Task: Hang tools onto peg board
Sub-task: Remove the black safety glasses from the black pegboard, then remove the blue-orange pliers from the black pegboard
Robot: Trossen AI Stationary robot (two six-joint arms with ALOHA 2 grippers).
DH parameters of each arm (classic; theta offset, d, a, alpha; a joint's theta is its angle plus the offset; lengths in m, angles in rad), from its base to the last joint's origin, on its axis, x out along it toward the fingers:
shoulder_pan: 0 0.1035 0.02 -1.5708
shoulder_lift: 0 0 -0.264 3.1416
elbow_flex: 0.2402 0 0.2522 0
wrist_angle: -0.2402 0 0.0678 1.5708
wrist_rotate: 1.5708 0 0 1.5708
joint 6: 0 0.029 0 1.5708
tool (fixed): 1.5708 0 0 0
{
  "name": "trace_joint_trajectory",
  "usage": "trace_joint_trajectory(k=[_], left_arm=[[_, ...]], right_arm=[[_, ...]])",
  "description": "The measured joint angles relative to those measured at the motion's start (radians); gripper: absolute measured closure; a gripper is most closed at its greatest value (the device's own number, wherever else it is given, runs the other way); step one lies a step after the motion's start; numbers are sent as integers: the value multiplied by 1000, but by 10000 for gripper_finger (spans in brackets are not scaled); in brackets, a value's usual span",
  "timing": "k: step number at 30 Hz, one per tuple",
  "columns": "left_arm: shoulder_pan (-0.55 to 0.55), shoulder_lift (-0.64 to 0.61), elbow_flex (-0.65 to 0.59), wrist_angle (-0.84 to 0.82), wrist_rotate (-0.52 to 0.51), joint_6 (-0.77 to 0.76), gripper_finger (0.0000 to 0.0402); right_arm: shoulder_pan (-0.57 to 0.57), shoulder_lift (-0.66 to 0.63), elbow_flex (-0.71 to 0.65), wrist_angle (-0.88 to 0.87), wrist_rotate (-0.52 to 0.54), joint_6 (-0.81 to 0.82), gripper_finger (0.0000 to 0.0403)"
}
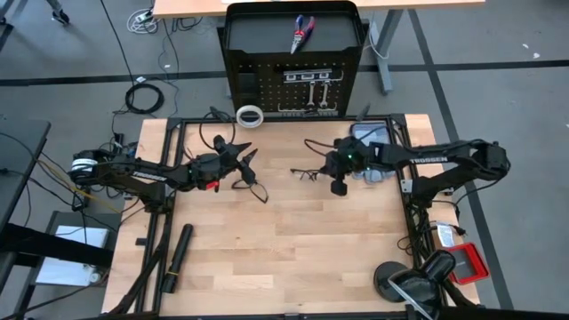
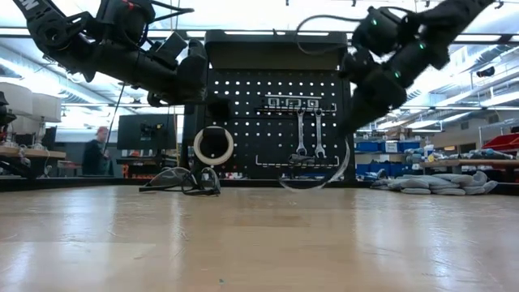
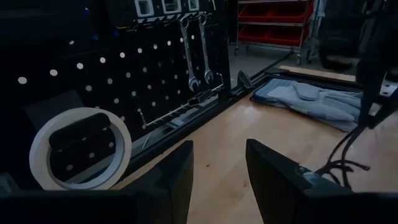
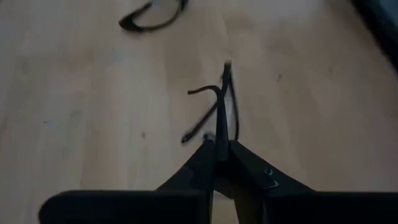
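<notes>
Right tool (image 4: 219, 152) pinches a pair of glasses (image 4: 214, 112) above the table (image 1: 293, 249), at five o'clock from the peg board (image 1: 293, 80). Left tool (image 3: 217, 168) hangs open and empty. Keep the thin frame level over the table.

Overhead camera looks straight down, taking in the whole table (image 1: 293, 258) with the peg board (image 1: 293, 62) at top centre. The low camera sits at tabletop level, facing that same peg board (image 2: 268, 113) head-on, mid-frame. Left wrist view faces the board close up; right wrist view points down, close on glasses and wood.
</notes>
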Motion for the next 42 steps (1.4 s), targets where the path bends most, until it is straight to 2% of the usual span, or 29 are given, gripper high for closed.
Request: trace_joint_trajectory(k=[4, 9, 17, 21, 25, 31, 35, 38, 42], left_arm=[[0, 0, 0, -2, 0, 0, 249], [0, 0, 0, -17, 0, 0, 249], [0, 0, 0, -28, 0, -7, 249], [0, 0, 0, 2, 0, -8, 249], [0, 0, 0, 8, 11, -8, 249], [0, 0, 0, -3, 11, -8, 249], [0, 0, 0, -3, 12, -31, 249], [0, 0, 0, 0, 12, -53, 249], [0, 0, 0, -1, 47, -53, 249]], right_arm=[[-13, 0, -44, 38, 1, 83, 337], [-16, 0, -9, -32, 1, 120, 295], [-10, -12, 206, -170, 38, 123, 207], [5, -11, 350, -169, 137, 109, 181], [18, -2, 506, -168, 301, 71, 173], [-4, 62, 759, -185, 375, 25, 178], [-34, 150, 922, -222, 490, -15, 178], [-44, 232, 1025, -219, 501, -77, 176], [-40, 341, 1116, -215, 501, -263, 177]])
